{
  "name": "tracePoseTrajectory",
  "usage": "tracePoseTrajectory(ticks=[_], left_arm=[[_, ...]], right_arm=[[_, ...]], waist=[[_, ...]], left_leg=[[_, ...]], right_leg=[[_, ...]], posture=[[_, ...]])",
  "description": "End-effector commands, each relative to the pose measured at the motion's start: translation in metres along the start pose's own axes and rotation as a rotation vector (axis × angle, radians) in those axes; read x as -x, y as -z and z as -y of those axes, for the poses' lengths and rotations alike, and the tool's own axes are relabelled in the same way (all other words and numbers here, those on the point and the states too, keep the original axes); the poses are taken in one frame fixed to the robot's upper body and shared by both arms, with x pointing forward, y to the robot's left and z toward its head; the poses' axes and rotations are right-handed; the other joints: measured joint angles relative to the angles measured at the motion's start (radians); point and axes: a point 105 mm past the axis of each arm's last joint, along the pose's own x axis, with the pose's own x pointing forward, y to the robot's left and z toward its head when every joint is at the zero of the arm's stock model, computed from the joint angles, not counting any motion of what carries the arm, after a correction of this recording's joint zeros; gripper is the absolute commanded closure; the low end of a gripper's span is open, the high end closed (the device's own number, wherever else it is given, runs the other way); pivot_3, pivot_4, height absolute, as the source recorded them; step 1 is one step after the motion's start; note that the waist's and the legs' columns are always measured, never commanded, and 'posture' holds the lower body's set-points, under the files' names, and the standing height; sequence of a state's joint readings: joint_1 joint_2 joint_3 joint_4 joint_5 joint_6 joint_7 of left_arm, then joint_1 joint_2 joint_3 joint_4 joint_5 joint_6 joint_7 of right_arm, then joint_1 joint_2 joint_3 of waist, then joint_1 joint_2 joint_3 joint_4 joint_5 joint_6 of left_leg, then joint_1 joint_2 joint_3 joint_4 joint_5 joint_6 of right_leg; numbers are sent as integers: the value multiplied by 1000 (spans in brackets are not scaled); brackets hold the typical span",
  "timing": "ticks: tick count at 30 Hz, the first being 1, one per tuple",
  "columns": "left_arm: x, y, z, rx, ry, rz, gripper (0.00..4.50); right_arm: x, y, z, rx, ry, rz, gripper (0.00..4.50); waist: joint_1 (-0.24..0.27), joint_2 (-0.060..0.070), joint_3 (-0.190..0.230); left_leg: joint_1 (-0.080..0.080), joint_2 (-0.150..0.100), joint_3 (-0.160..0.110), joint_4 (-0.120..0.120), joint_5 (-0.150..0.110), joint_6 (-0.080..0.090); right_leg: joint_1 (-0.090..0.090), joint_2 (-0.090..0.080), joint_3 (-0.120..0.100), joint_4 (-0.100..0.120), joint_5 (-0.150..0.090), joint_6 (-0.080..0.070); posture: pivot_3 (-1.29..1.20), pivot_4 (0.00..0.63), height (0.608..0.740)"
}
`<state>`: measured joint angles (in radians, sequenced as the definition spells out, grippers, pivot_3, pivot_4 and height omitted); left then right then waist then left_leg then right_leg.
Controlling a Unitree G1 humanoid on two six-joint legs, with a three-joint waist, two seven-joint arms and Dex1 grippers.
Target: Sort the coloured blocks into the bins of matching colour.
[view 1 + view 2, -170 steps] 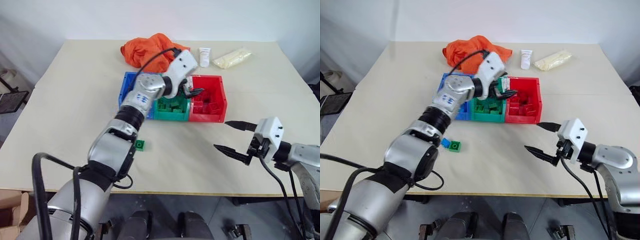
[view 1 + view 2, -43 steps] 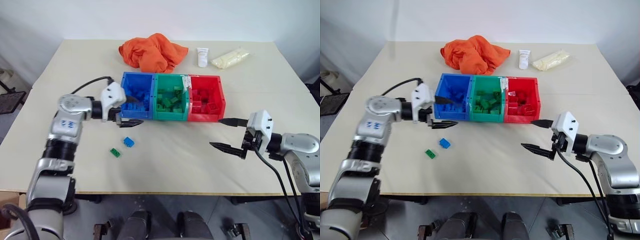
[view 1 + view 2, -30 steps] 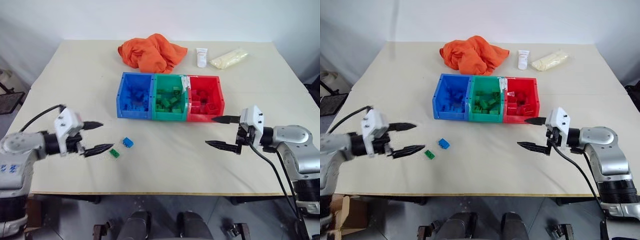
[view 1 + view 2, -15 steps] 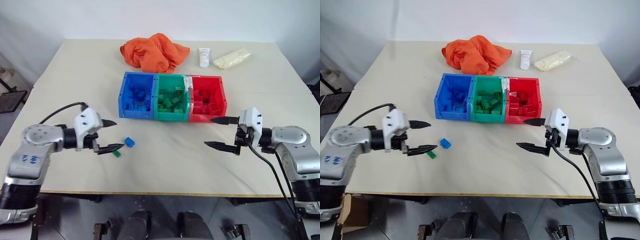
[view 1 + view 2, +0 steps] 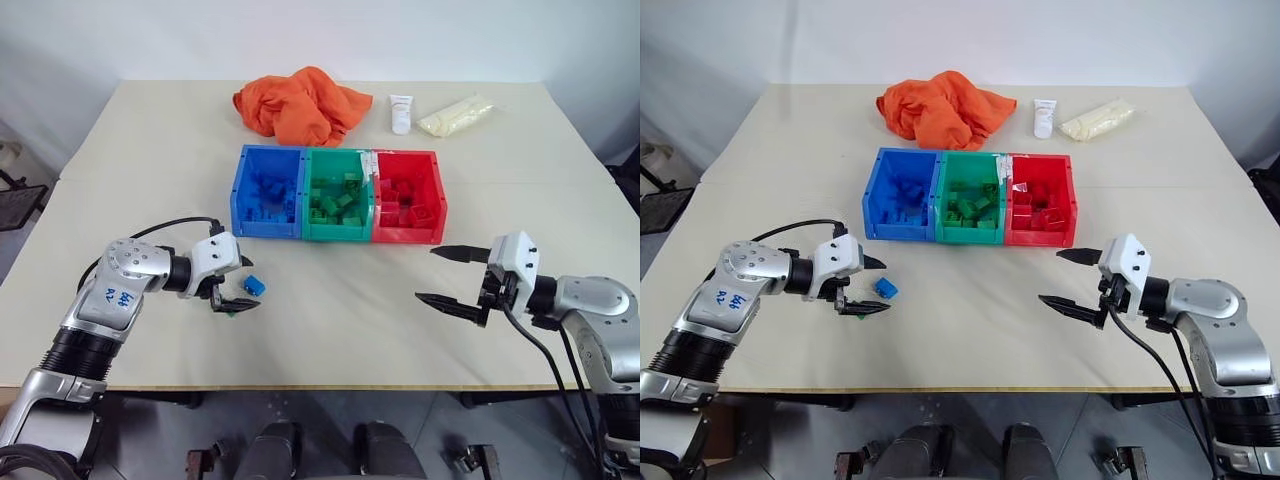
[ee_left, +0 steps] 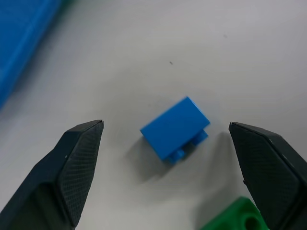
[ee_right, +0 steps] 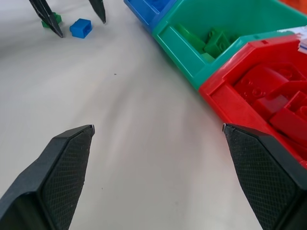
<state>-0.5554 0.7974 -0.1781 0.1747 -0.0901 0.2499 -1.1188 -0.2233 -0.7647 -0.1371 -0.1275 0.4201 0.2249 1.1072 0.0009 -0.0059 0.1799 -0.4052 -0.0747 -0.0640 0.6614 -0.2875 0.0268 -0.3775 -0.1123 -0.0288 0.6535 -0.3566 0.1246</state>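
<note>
A small blue block (image 6: 175, 128) lies on the table in front of the blue bin (image 5: 240, 190). My left gripper (image 5: 252, 284) is open, with one finger on each side of the block and a gap on both sides. A green block (image 6: 235, 216) lies beside the lower finger, partly hidden. The green bin (image 5: 340, 232) and red bin (image 5: 410, 235) join the blue one, and each holds several blocks of its own colour. My right gripper (image 5: 425, 273) hangs open and empty in front of the red bin.
An orange cloth (image 5: 295, 100), a white tube (image 5: 400, 112) and a clear bag of pale stuff (image 5: 457, 115) lie behind the bins. Bare tabletop stretches between the two grippers and along the near edge.
My left gripper has come in from the left and now brackets the blue block, its fingers a little wider apart. The right gripper has stayed about where it was, still open.
</note>
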Motion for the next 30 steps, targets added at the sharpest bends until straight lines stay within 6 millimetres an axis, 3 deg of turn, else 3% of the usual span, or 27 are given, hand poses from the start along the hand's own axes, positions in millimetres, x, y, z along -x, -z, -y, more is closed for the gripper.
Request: tracePoseTrajectory(ticks=[1,6,7,12,17,21,24,26,30], left_arm=[[1,-8,-4,-40,-8,19,1224],[-4,-14,-5,-41,-15,67,2788],[-6,-19,-5,-49,-14,95,2889],[-7,-50,-19,-62,-78,220,2889],[2,-79,-47,-56,-198,300,2889],[9,-95,-88,-35,-364,327,2889],[4,-95,-120,8,-488,280,2889],[3,-92,-130,19,-543,253,2889],[-1,-97,-134,11,-547,262,1551]], right_arm=[[6,-12,3,36,25,24,0],[7,-12,4,36,29,22,0],[7,-12,4,37,30,22,0],[7,-13,6,41,31,22,0],[7,-13,6,43,33,22,0],[7,-13,7,46,36,23,0],[5,-14,8,50,38,28,0],[6,-14,8,51,42,29,0],[9,-13,8,52,51,22,0]], waist=[[0,0,0],[1,0,0],[1,0,0],[5,0,0],[5,0,0],[5,0,0],[11,-1,0],[10,-1,0],[10,-1,1]], left_leg=[[0,0,0,0,0,0],[0,0,0,0,0,0],[0,0,0,0,0,0],[0,0,0,1,0,0],[0,0,0,1,0,0],[0,0,0,1,0,0],[0,-1,0,3,0,0],[0,-2,0,3,0,0],[0,-2,0,2,0,1]], right_leg=[[0,0,0,0,0,0],[0,0,1,0,0,0],[0,0,1,0,0,0],[0,0,1,0,0,0],[0,0,0,0,0,0],[0,1,-3,1,0,0],[0,3,-10,2,0,0],[0,3,-13,2,0,1],[-1,2,-17,4,0,1]], posture=[[0,150,740],[0,150,740],[0,150,740],[0,150,740],[0,150,740],[0,150,740],[0,150,740],[0,150,740],[0,150,740]])
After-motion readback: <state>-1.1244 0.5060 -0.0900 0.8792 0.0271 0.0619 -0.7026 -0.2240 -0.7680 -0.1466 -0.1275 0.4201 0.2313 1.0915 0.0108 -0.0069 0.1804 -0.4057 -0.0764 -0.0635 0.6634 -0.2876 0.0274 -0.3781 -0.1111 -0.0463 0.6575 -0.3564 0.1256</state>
